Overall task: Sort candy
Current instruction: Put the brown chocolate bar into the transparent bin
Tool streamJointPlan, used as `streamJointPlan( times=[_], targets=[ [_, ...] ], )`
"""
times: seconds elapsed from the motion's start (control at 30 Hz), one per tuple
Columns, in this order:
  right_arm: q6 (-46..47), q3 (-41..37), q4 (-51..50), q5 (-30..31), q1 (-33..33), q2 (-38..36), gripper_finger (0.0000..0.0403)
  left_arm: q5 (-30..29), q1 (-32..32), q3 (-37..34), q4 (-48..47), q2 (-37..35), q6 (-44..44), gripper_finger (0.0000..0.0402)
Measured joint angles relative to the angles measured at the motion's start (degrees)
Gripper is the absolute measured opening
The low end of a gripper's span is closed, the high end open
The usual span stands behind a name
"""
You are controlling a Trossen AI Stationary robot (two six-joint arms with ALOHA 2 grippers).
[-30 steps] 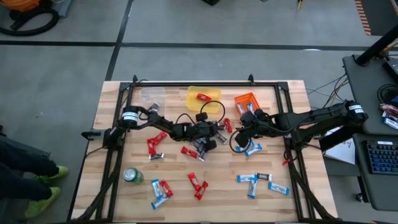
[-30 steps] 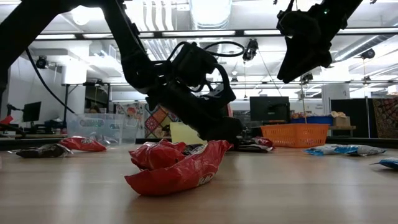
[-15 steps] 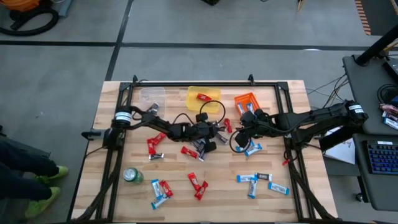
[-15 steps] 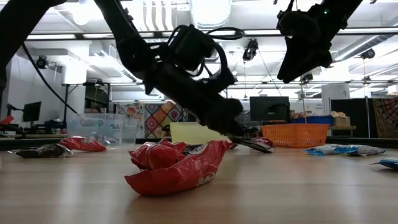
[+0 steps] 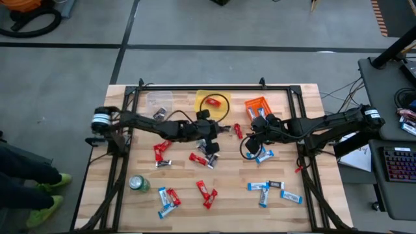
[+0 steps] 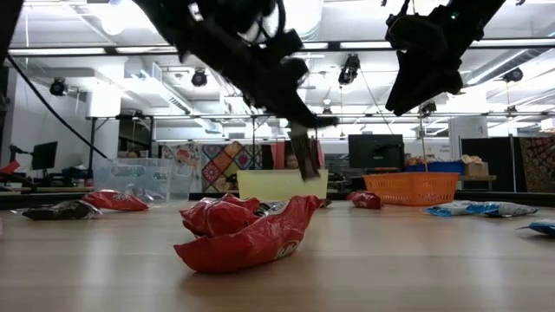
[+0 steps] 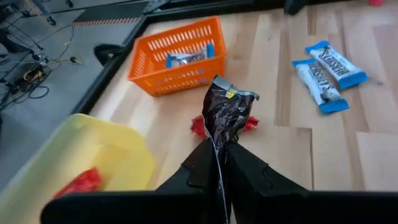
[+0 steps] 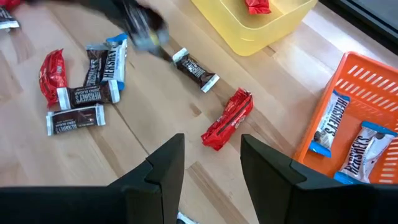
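Red (image 5: pixel 162 148), blue-and-white (image 5: pixel 265 156) and dark brown (image 5: pixel 211 153) wrapped candy bars lie scattered on the wooden table. My left gripper (image 7: pixel 219 163) is above the table's middle, close to the yellow bin (image 5: pixel 211 102), and is shut on one dark brown bar (image 7: pixel 227 112). In the low view that bar (image 6: pixel 303 160) hangs in the air. My right gripper (image 8: pixel 211 171) is open and hovers right of the middle, above a red bar (image 8: pixel 228 118). It touches nothing. My left gripper pinches the dark brown bar between its two fingers (image 7: pixel 202 165) by one crimped end (image 7: pixel 217 135). The rest of the bar sticks out past the fingertips. It is lifted clear of the table and hangs down below the gripper in the low view.
At the far edge stand a clear tub (image 5: pixel 159 99), the yellow bin holding a red bar, and an orange basket (image 5: pixel 258 107) holding blue-and-white bars. A green can (image 5: pixel 138 184) stands near the left front. Black frame rails run along the table's sides.
My left gripper has risen from the pile at the table's middle and drawn back toward the left and far side. It has stayed shut and carried one dark brown bar up off the table. The right arm has kept still.
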Motion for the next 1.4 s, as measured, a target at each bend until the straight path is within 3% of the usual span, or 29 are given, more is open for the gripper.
streamJointPlan(
  times=[0.13, 0.27, 0.4, 0.7, 0.9, 1.4],
  targets=[
    [-0.21, -0.04, 0.43, 0.05, 0.02, 0.00, 0.0144, 0.00, 0.02, -0.98, -0.78, -4.95, -0.33, 0.0013],
    [-0.66, -0.11, 1.03, 0.35, 0.02, 0.00, 0.0144, 1.46, 0.00, -1.06, 1.05, -4.84, -1.41, 0.0013],
    [-0.63, -0.21, 1.20, 0.46, 0.01, 0.00, 0.0144, 4.92, -0.02, -1.07, 5.00, -0.93, -4.10, 0.0013],
    [-0.08, -1.06, 1.29, 0.42, 0.26, 0.00, 0.0144, 5.01, 0.00, -1.05, 14.21, 10.16, -7.90, 0.0013],
    [0.04, -1.44, 1.44, 0.39, 0.37, 0.00, 0.0144, 4.70, 0.28, -1.02, 14.62, 14.91, -11.58, 0.0017],
    [0.07, -1.88, 2.34, 0.33, 0.37, 0.00, 0.0144, 6.08, 0.72, -0.96, 13.22, 16.51, -8.55, 0.0104]
  ],
)
